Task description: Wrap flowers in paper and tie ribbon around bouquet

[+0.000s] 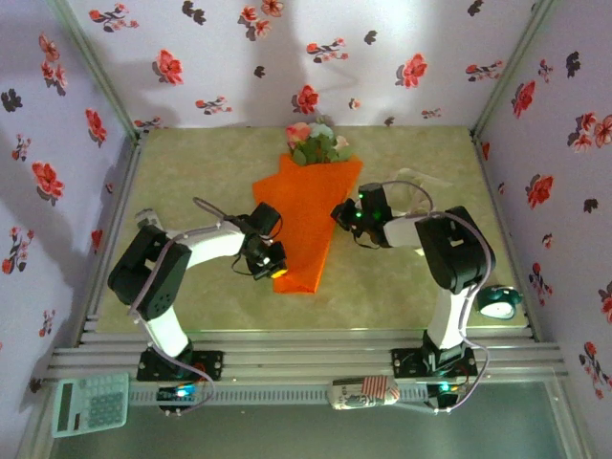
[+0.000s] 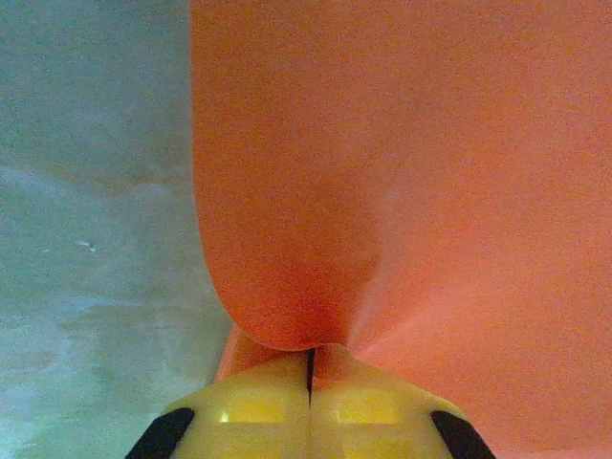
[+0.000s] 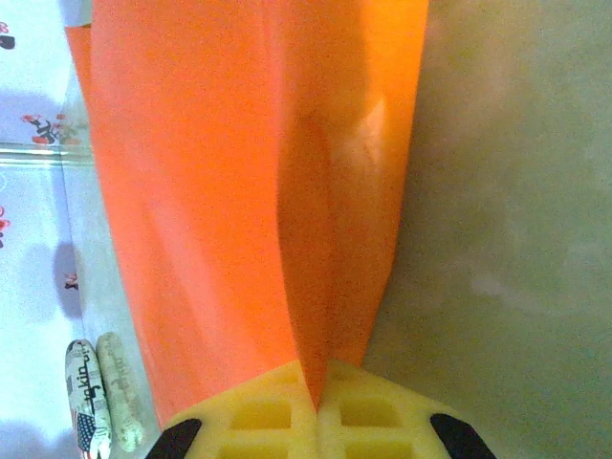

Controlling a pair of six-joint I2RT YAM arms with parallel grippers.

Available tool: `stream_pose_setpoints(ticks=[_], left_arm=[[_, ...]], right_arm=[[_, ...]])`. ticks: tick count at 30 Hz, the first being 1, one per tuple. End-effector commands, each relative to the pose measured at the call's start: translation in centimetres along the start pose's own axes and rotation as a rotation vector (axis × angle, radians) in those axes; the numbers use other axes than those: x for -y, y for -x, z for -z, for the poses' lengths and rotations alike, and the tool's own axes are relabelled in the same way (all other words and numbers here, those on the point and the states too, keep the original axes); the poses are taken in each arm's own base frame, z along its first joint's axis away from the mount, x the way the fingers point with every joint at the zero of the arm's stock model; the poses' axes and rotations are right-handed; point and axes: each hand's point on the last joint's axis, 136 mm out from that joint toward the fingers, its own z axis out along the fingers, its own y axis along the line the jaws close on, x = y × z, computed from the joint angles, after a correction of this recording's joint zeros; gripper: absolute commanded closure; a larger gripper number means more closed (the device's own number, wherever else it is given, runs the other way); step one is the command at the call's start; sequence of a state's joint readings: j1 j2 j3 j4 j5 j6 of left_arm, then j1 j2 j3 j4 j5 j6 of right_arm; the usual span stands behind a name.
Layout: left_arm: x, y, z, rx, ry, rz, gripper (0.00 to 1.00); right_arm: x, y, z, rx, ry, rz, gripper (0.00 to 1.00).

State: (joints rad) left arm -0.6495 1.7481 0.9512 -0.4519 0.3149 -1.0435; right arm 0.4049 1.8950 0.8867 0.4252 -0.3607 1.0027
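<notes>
Tabletop (image 1: 191, 163): bouquet (image 1: 308, 215) lengthwise, blooms (image 1: 317, 143) apparently rearward

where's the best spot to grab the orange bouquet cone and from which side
Probably the slim near half of the bouquet, away from the flowers: there the paper lies flat and folds thin enough to pinch. Come in low from either side edge, as the left gripper and right gripper do, each shut on a fold.

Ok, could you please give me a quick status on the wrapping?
Left gripper shut on the paper, lower left edge. Right gripper shut on its right edge. Flowers at the far end, blooms out. Nothing blocking.
</notes>
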Motion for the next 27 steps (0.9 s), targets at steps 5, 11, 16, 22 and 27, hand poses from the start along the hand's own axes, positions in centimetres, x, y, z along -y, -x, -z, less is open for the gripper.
stream_pose_setpoints(ticks=[5,11,16,22,27], left_arm=[[-9.5,-1.3,-2.6,-0.027,0.358,0.044,1.0],[-9.9,-1.4,-2.2,-0.028,0.373,0.032,1.0],[-9.9,-1.4,-2.0,-0.028,0.376,0.017,1.0],[-9.4,-1.1,-1.9,-0.031,0.378,-0.006,1.0],[-9.5,-1.1,-1.7,-0.043,0.394,-0.034,1.0]], right_arm=[[-0.8,3.6,-1.5,0.051,0.018,-0.006,0.74],[-0.8,5.4,-2.2,0.081,0.017,-0.019,1.0],[-1.0,6.4,-2.2,0.092,0.009,-0.012,0.73],[0.2,5.9,-2.0,0.072,-0.057,-0.02,0.52],[1.2,5.7,-1.7,0.079,-0.069,-0.022,0.56]])
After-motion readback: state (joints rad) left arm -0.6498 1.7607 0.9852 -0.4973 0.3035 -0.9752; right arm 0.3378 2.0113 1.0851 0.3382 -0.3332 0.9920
